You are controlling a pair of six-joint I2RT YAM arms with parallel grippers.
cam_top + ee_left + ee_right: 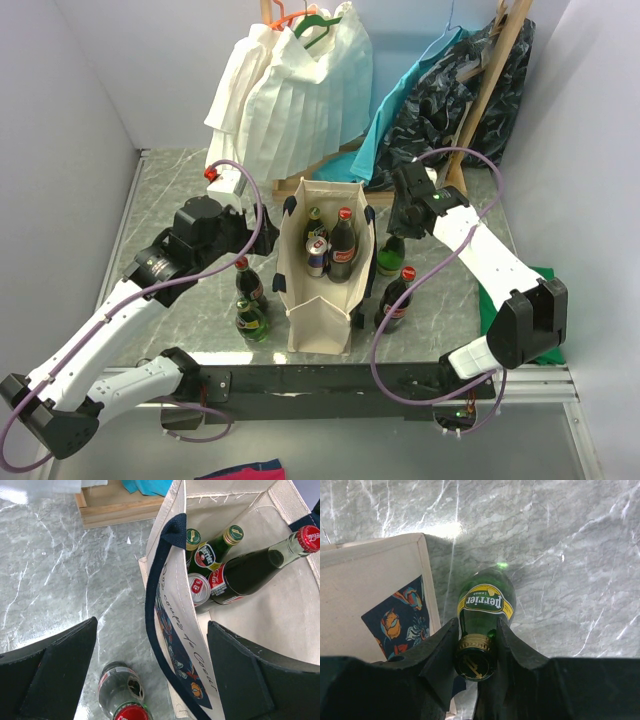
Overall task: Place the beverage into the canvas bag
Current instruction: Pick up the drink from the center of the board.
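The cream canvas bag (322,315) with navy handles stands open at the table's middle. Inside it are a dark cola bottle (343,247), a can (317,256) and a green bottle (314,223). Just right of the bag stands a green Perrier bottle (390,258). My right gripper (476,626) is shut on the Perrier bottle (485,601) at the neck below its gold cap, right beside the bag's wall (370,580). My left gripper (152,625) is open and is held above the table just left of the bag, both fingers outside it.
A red-capped cola bottle (396,300) stands right of the bag. Two more bottles (249,283) (251,320) stand to its left, one showing below my left gripper (121,697). A white pleated garment (300,95), teal and dark clothes and a wooden rack (500,70) hang behind.
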